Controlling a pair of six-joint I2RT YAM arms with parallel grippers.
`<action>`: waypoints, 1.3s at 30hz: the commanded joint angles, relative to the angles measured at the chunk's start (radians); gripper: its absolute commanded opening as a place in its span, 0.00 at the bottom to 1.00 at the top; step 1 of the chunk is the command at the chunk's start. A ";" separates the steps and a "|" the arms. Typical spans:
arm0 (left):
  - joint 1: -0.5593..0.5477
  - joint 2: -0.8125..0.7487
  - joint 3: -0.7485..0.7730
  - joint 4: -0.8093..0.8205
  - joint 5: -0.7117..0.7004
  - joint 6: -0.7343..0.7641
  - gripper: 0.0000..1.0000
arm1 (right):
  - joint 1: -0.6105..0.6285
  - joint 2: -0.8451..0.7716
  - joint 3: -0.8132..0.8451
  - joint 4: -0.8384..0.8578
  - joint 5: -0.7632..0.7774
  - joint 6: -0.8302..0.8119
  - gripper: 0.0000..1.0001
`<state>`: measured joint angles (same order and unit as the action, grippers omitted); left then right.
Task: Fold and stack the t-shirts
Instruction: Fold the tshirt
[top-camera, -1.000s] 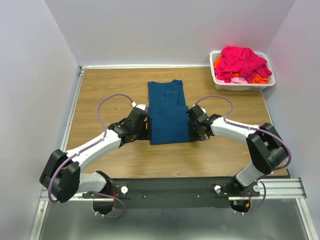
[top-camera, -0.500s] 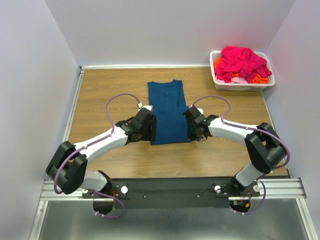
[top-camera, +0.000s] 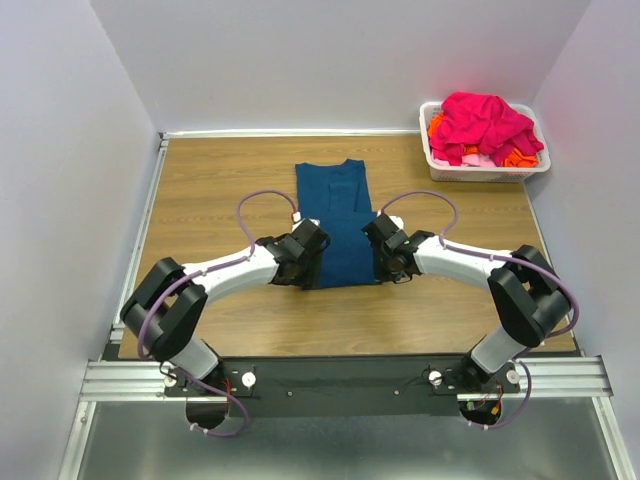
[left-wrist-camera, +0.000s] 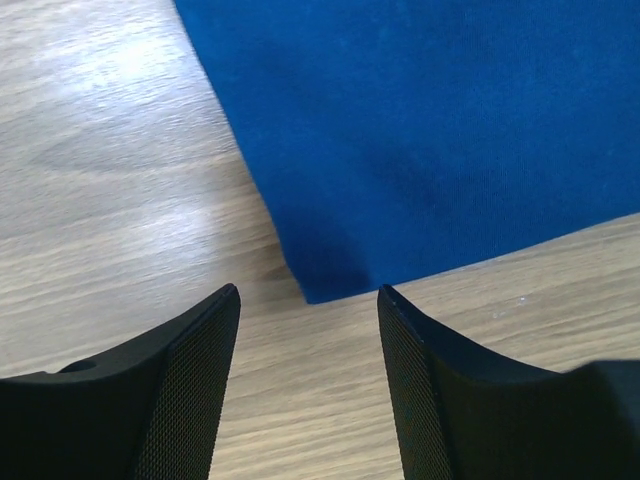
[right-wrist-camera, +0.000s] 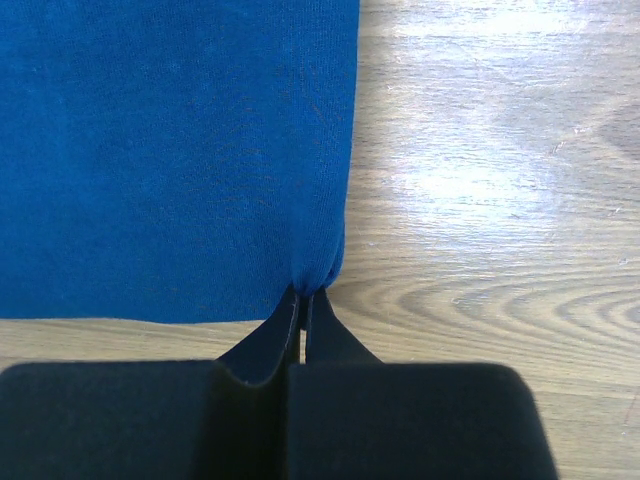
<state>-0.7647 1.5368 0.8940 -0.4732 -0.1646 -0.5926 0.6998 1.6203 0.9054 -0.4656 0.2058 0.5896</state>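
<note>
A dark teal-blue t-shirt (top-camera: 338, 215) lies folded into a narrow strip in the middle of the wooden table, its print hidden. My left gripper (top-camera: 312, 262) is open at the shirt's near left corner; in the left wrist view the corner of the blue t-shirt (left-wrist-camera: 420, 140) lies just ahead of the gripper (left-wrist-camera: 308, 300), untouched. My right gripper (top-camera: 380, 255) is shut on the shirt's near right corner; in the right wrist view the gripper (right-wrist-camera: 303, 296) pinches the hem of the blue t-shirt (right-wrist-camera: 180, 150). Magenta-pink t-shirts (top-camera: 482, 122) and an orange t-shirt (top-camera: 517, 155) are piled in a basket.
A white plastic basket (top-camera: 485, 172) stands at the far right corner of the table. Pale walls close in the table at the back and both sides. A metal rail (top-camera: 340, 378) runs along the near edge by the arm bases.
My left gripper has swung right and inward to the shirt's near left corner. My right gripper has closed on the shirt's near right corner, now pinching it.
</note>
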 joint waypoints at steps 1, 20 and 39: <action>-0.011 0.045 0.026 -0.031 -0.026 -0.016 0.65 | 0.015 0.050 -0.037 -0.070 0.015 -0.010 0.01; -0.019 0.143 0.016 -0.044 -0.010 -0.016 0.33 | 0.017 0.029 -0.046 -0.056 0.007 -0.020 0.01; -0.247 -0.049 -0.032 -0.201 0.007 -0.145 0.00 | 0.248 -0.108 -0.036 -0.244 -0.112 0.120 0.01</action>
<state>-0.8902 1.5780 0.8951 -0.5423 -0.1722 -0.6361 0.8192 1.5833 0.8936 -0.5423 0.1574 0.5922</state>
